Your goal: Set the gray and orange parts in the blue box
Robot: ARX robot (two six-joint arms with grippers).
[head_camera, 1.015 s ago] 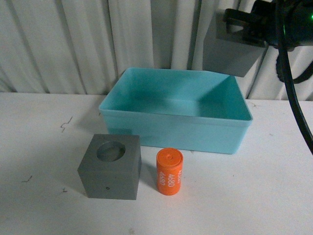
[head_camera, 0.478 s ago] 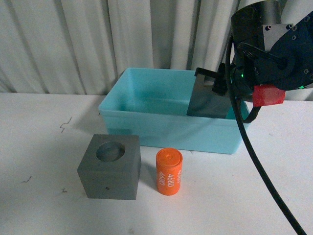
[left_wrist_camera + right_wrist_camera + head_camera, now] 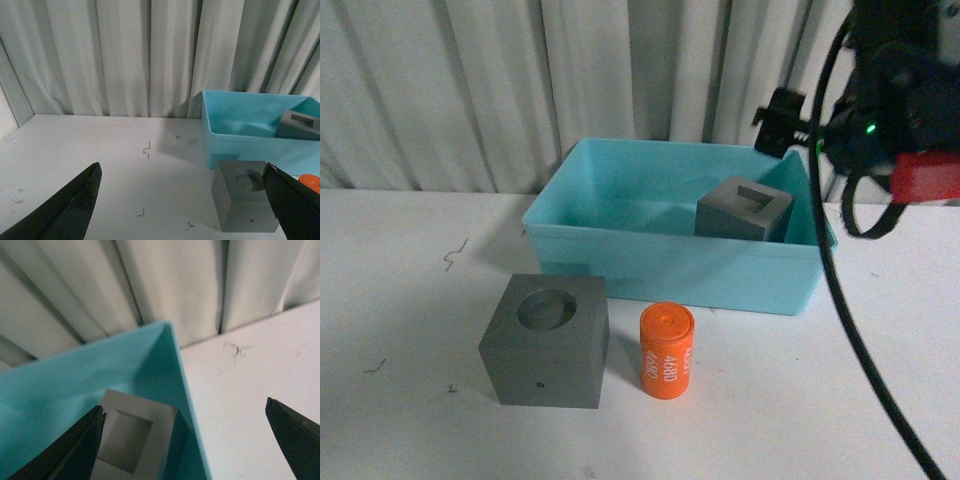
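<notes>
Gray cube with a square recess (image 3: 743,208) sits inside the blue box (image 3: 660,272), at its right end and close to the wall, while the gray cube with a round recess (image 3: 545,342) and the upright orange cylinder (image 3: 666,350) stand just beside each other on the white tabletop (image 3: 400,300) in front of the box. A pale pleated curtain (image 3: 470,90) closes off the back. The right gripper (image 3: 184,407) hangs above the box's right end, fingers spread wide and empty; its arm runs off the front view's edge. The left gripper (image 3: 181,169), likewise spread and empty, faces bare tabletop left of the parts. The left wrist view crops the cylinder to a sliver.
</notes>
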